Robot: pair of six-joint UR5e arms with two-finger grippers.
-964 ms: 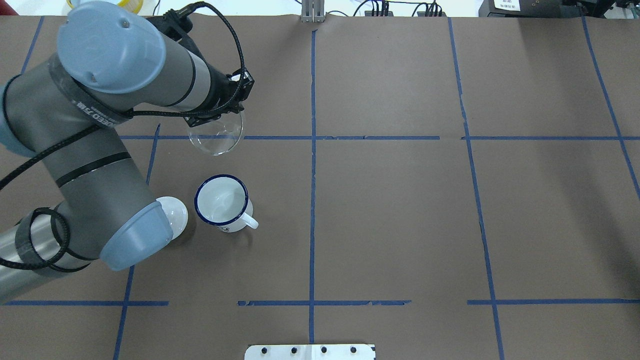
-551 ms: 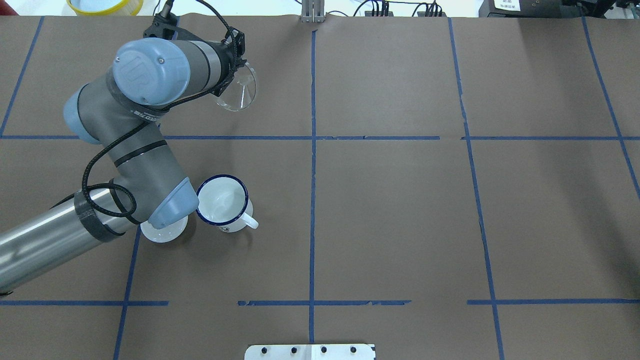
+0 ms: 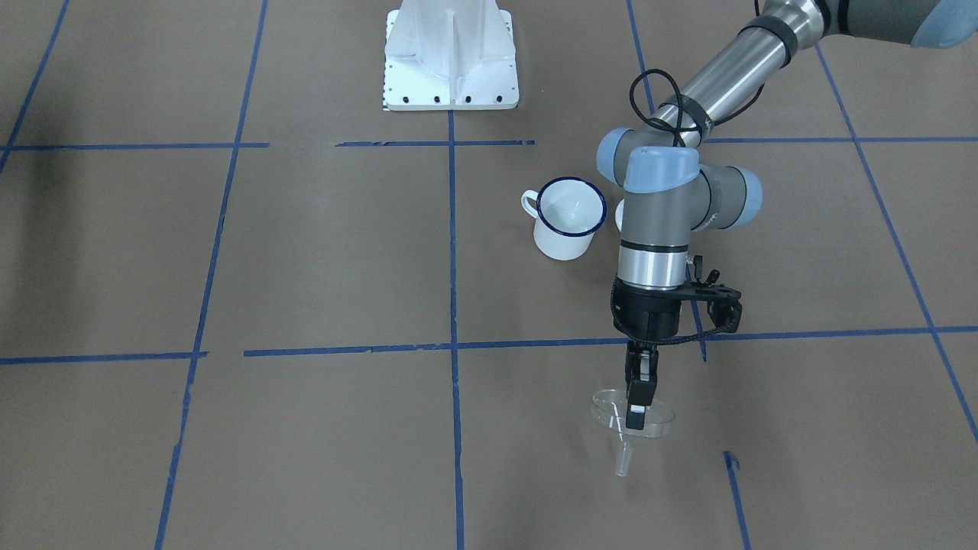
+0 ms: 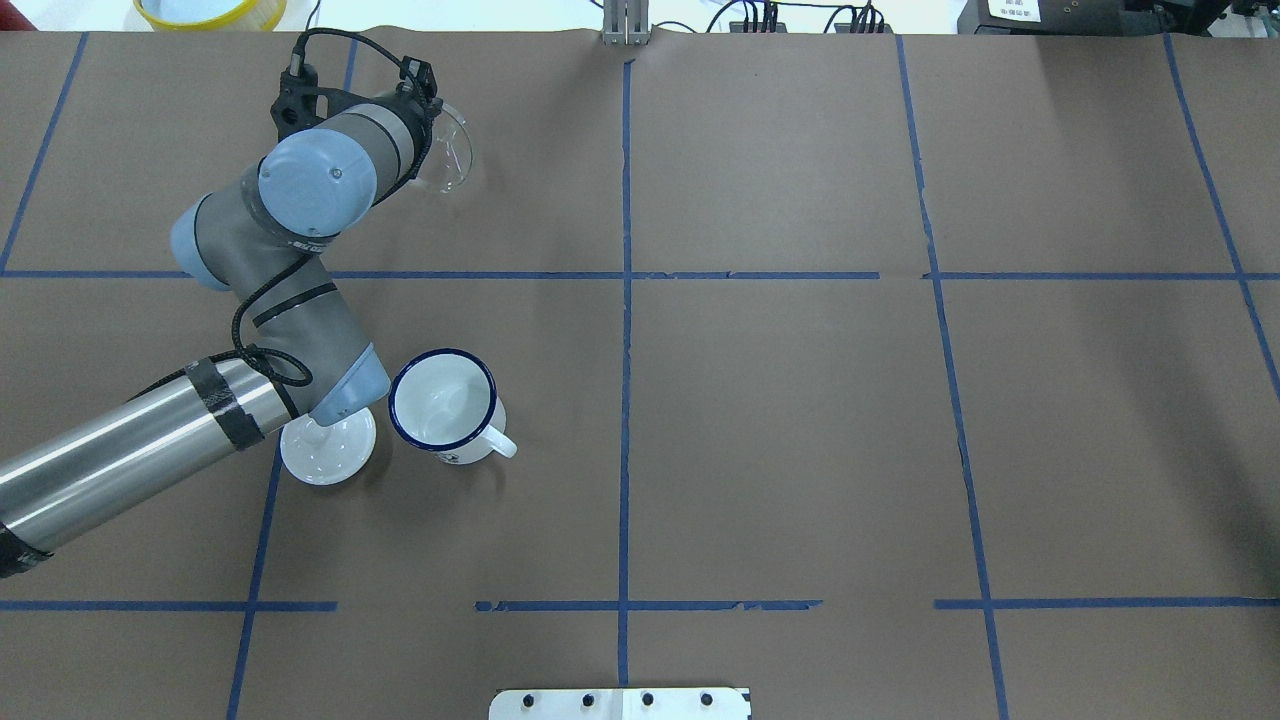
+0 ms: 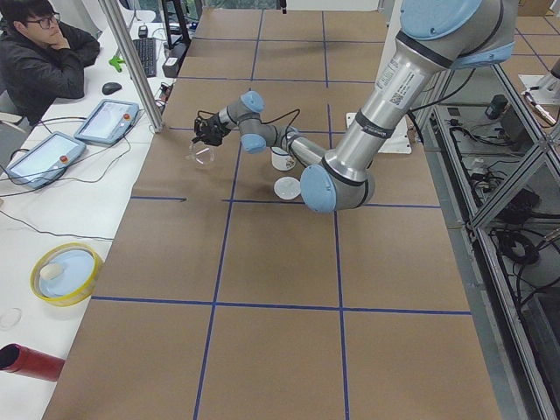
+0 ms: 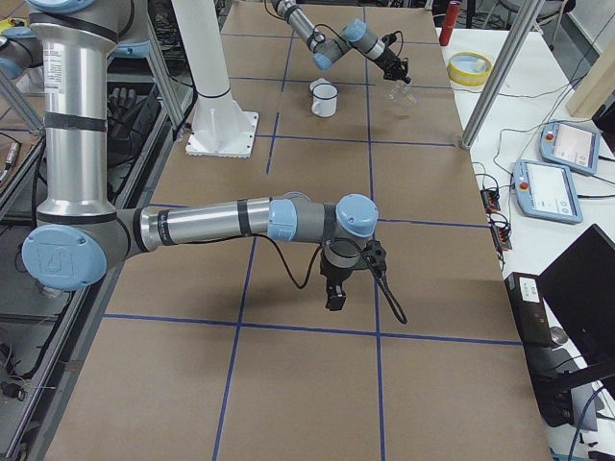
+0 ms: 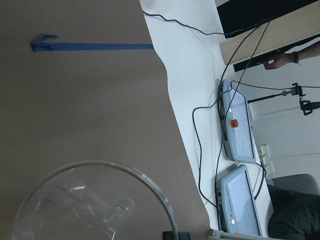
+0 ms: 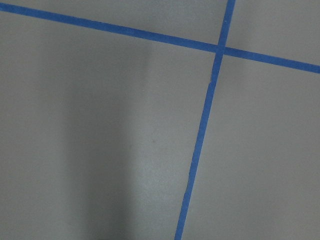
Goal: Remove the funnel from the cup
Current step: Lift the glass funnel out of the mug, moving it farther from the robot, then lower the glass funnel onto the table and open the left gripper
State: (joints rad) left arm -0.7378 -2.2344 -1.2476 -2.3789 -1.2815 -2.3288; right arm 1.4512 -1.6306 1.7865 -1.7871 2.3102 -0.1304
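The clear plastic funnel (image 3: 609, 410) hangs upright, spout down, just above the brown paper, pinched at its rim by my left gripper (image 3: 636, 416). It also shows in the overhead view (image 4: 448, 158), near the table's far edge, and from above in the left wrist view (image 7: 95, 205). The white mug with the dark blue rim (image 4: 443, 403) stands upright and empty well behind the funnel, handle to the left in the front view. My right gripper (image 6: 334, 298) hovers over the table far from both; I cannot tell whether it is open or shut.
A round white knobbed lid (image 4: 328, 450) lies beside the mug, partly under my left forearm. A yellow-rimmed bowl (image 4: 210, 10) sits beyond the far edge. Blue tape lines cross the brown paper. Operator tablets (image 7: 240, 135) lie past the table edge.
My left arm has carried the funnel away from the mug toward the table's far edge and lowered it. The mug and lid have not moved.
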